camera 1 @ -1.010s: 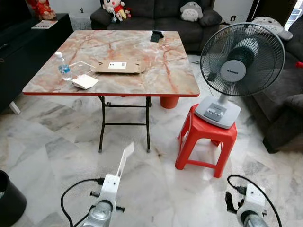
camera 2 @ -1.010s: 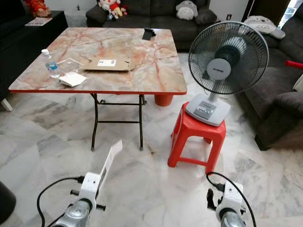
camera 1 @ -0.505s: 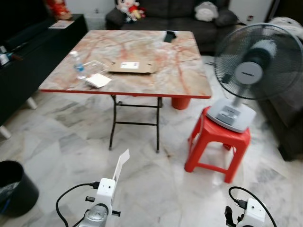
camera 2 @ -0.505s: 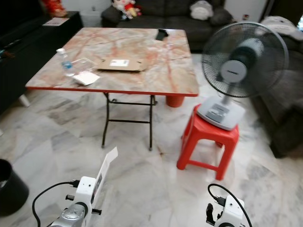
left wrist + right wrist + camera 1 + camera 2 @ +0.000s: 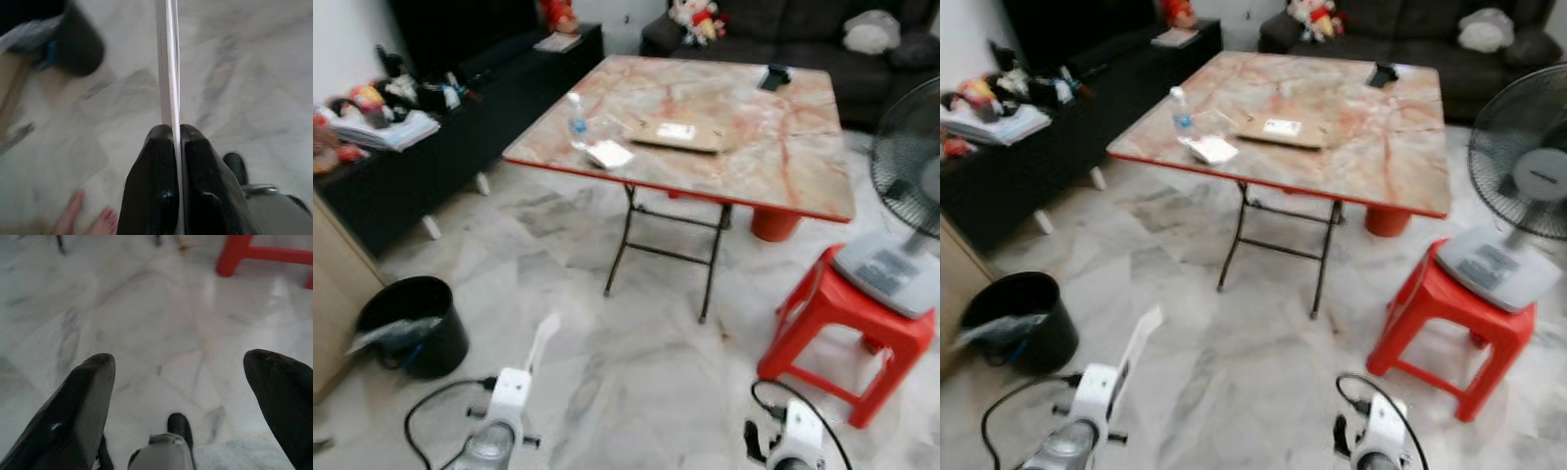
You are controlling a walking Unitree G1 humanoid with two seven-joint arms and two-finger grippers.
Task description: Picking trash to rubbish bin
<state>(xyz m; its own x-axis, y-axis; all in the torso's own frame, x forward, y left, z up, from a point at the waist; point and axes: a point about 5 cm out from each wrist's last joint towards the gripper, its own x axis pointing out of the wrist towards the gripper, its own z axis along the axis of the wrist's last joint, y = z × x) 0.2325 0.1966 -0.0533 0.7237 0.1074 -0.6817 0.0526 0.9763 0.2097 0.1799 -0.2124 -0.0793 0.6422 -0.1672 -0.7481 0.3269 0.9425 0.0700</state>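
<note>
White card [image 5: 167,63], seen edge-on and blurred, is pinched between the left gripper's [image 5: 172,147] closed fingers above marble floor [image 5: 636,382] near the black rubbish bin [image 5: 411,323], while the right gripper [image 5: 181,396] is spread empty.

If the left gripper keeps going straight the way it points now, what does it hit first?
Probably the marble floor. The left gripper, shut on a white card, aims beside the black bin, though depth is unclear.

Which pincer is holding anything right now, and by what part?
Left pincer pinches a flat white card by one end, edge-on; right pincer is open, empty.
</note>
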